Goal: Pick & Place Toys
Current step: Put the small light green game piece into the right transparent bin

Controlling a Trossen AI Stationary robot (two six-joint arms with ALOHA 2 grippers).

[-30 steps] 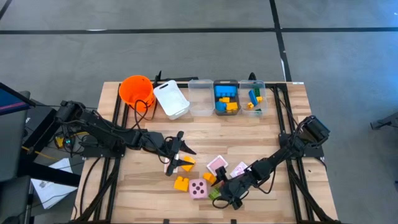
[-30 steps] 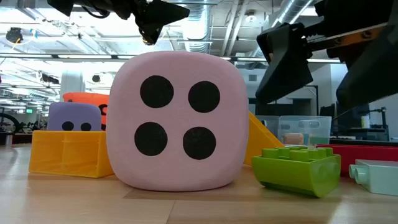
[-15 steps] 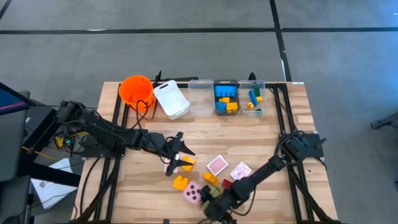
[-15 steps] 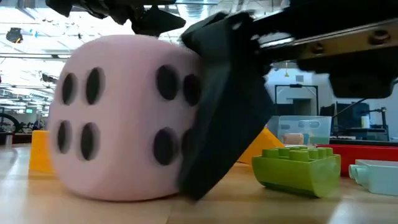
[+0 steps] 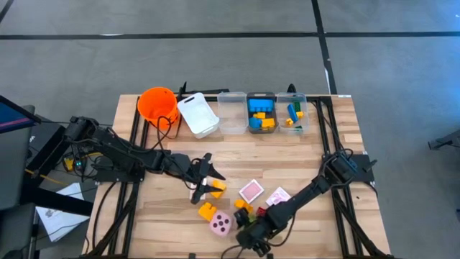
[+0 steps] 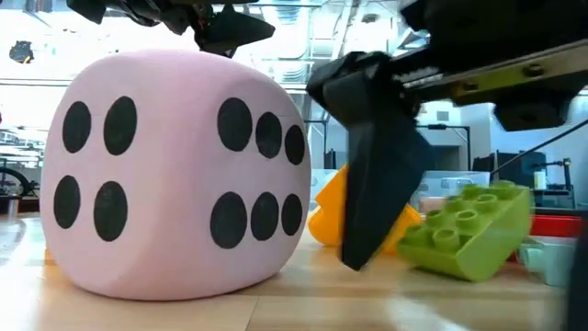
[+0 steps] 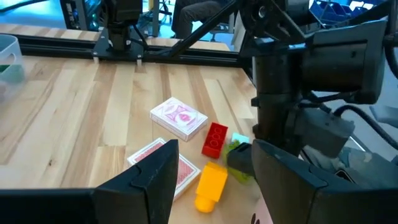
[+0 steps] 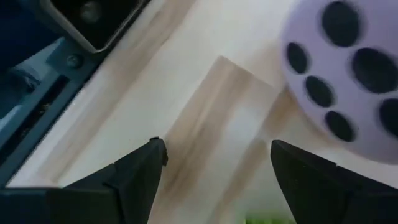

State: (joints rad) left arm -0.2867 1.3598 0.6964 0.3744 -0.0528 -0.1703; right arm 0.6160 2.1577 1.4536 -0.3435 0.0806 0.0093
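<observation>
Pink dotted die [image 5: 221, 224] sits on the wooden table [image 5: 302, 155] near its front edge in the high view, just beside my right gripper [image 5: 250, 232], which is low over the front edge with a green brick [image 5: 246, 224] against it. An orange brick [image 5: 207, 211] lies just behind the die; two pink-backed cards [image 5: 251, 191] lie further back. My left gripper [image 5: 208, 178] hovers over the table's middle, above a yellow brick [image 5: 216, 192]. Along the far edge stand an orange bucket [image 5: 158, 104] and a row of bins [image 5: 261, 113].

Low view: the die [image 6: 175, 175] fills the left half, upright on the wood. One dark finger [image 6: 377, 165] of my right gripper stands between it and the tilted green brick [image 6: 469, 230], touching the brick.

Left wrist view: my left fingers [image 7: 149, 180] are spread apart, nothing between them. Beyond them lie the cards [image 7: 178, 116], a red brick [image 7: 215, 139] and a yellow brick [image 7: 210, 184].

Right wrist view: my right fingers [image 8: 140, 174] are spread wide over bare wood, holding nothing; the die [image 8: 348, 74] is close ahead
</observation>
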